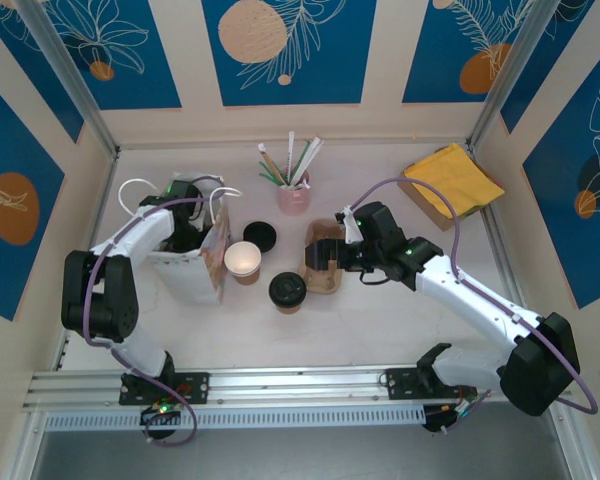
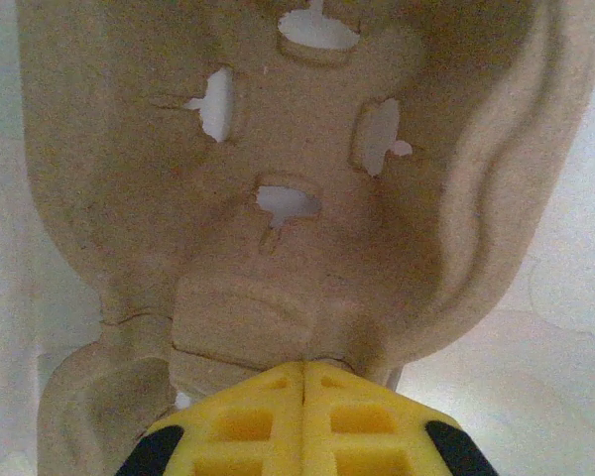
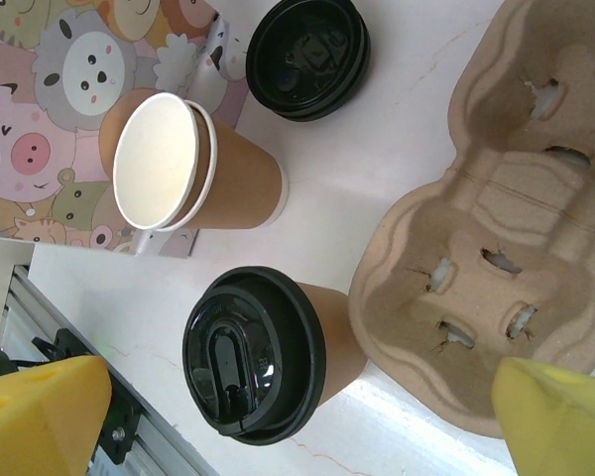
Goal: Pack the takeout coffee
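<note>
Left pincer (image 2: 302,402): closed, fingers meeting, down in the paper bag (image 1: 192,275).
Coffee (image 1: 287,290): upright mid-table, just left of the cup tray (image 1: 325,270).
Handling: likely light and thin-walled, dents easily; lid may pop. Take the brown wall below it.
Right pincer (image 3: 297,426): wide open, empty, over the tray.
Hidden: fill level; bag's inside.

**A:** What colours stand on the white table (image 1: 380,325)?

**B:** The takeout coffee (image 3: 278,367) is kraft brown under a glossy black top. The open cup (image 3: 193,178) is the same brown, cream inside with a white rim.

**A:** And the loose lid (image 3: 307,55)?

**B:** Black as well. The pulp tray (image 3: 496,198) is a speckled tan.

**A:** The bag (image 3: 59,89)?

**B:** Pastel cartoon animals, with pink pigs and grey-maned lions among them.

**A:** Further back?

**B:** A pink cup (image 1: 294,197), a yellow cloth (image 1: 452,178), and blue wall panels (image 1: 285,45) with orange discs and white leaf outlines.
</note>
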Robot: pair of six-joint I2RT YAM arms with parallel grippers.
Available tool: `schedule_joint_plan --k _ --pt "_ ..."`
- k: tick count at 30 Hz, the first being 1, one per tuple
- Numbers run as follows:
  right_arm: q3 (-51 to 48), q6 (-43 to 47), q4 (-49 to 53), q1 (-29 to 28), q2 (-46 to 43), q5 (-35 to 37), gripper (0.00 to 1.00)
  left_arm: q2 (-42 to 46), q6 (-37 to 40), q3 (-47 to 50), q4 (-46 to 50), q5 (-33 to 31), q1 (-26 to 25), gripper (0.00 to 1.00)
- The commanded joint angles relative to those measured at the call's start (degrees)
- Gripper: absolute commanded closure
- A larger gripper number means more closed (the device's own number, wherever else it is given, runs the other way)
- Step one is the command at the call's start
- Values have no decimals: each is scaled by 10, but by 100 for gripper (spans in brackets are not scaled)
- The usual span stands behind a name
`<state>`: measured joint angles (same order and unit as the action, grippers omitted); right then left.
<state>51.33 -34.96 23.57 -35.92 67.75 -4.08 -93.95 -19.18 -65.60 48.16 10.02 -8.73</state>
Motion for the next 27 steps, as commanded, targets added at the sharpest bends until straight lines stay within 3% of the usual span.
schedule_joint_plan --k 1,27 --pt "14 3 1 -6 5 1 1 -15 9 11 -4 -12 7 100" --pt "16 0 4 -16 7 11 1 -25 7 17 -14 -12 7 100"
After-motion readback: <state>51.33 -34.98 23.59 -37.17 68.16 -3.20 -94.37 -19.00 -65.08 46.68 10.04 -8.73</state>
